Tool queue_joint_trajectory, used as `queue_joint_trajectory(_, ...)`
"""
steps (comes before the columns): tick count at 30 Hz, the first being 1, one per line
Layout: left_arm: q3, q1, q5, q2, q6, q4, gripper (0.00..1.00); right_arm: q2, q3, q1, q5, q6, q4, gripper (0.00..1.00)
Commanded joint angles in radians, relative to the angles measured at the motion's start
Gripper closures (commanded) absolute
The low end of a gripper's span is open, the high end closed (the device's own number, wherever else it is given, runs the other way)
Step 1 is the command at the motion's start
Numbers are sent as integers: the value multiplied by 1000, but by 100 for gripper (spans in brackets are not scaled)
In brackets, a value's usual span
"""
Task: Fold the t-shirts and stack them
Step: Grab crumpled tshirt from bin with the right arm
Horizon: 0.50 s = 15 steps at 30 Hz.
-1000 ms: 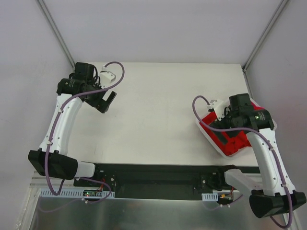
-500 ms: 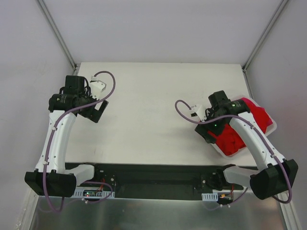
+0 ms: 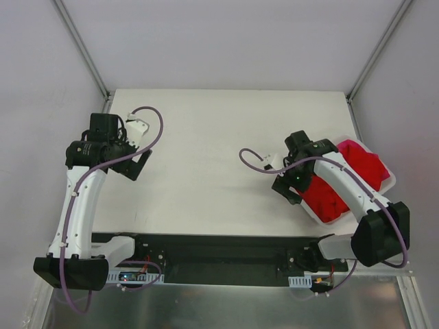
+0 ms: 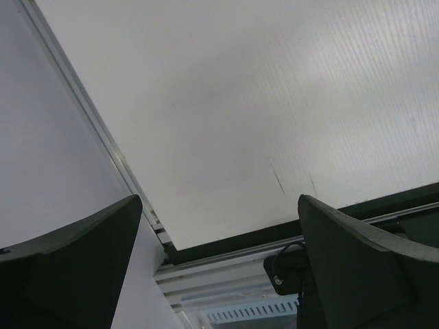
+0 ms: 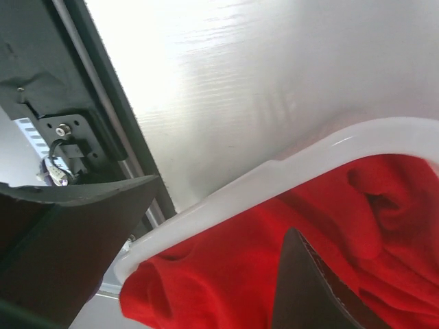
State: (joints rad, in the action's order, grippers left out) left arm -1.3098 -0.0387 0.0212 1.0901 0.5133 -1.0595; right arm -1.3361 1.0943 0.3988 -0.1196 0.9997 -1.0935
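Crumpled red t-shirts (image 3: 328,199) lie heaped in a white basket (image 3: 388,184) at the table's right edge, and the cloth at the far end (image 3: 353,148) looks pinker. My right gripper (image 3: 287,190) is open and empty over the basket's left rim. In the right wrist view the gripper (image 5: 206,274) straddles the white rim (image 5: 274,179), with red cloth (image 5: 329,233) just beyond it. My left gripper (image 3: 138,166) is open and empty above the bare table at the left. In the left wrist view it (image 4: 219,274) shows mostly tabletop.
The white tabletop (image 3: 219,144) lies between the arms. A black rail (image 3: 219,247) runs along the near edge, and it also shows in the left wrist view (image 4: 226,243). White walls and metal posts (image 3: 82,48) close in the back and sides.
My right gripper has moved left from over the shirts to the basket's left rim. My left gripper has drawn back left and nearer. The shirts stay in the basket.
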Motion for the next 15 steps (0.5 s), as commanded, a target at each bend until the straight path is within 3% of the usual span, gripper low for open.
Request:
queue_joint_trajectory(1, -19, -1, -17, -30, -6, -50, 1, -47, -1, -12, 61, -16, 64, 18)
queue_joint_trajectory(3, -19, -1, -17, -41, -2, -56, 1, -87, 4, -15, 66, -33, 67, 21)
queue_joint_trajectory(6, -17, 0, -15, -52, -1, -62, 1, -120, 12, -17, 55, -39, 61, 38)
queue_joint_trajectory(7, -16, 2, -17, -55, -1, -63, 1, -130, 24, -17, 46, -41, 61, 58)
queue_joint_trajectory(10, -17, 6, -17, -58, -4, -66, 1, -164, 59, -15, 11, -47, 29, 98)
queue_joint_trajectory(15, -17, 17, -17, -58, -12, -66, 1, -170, 130, -11, -52, -26, -22, 99)
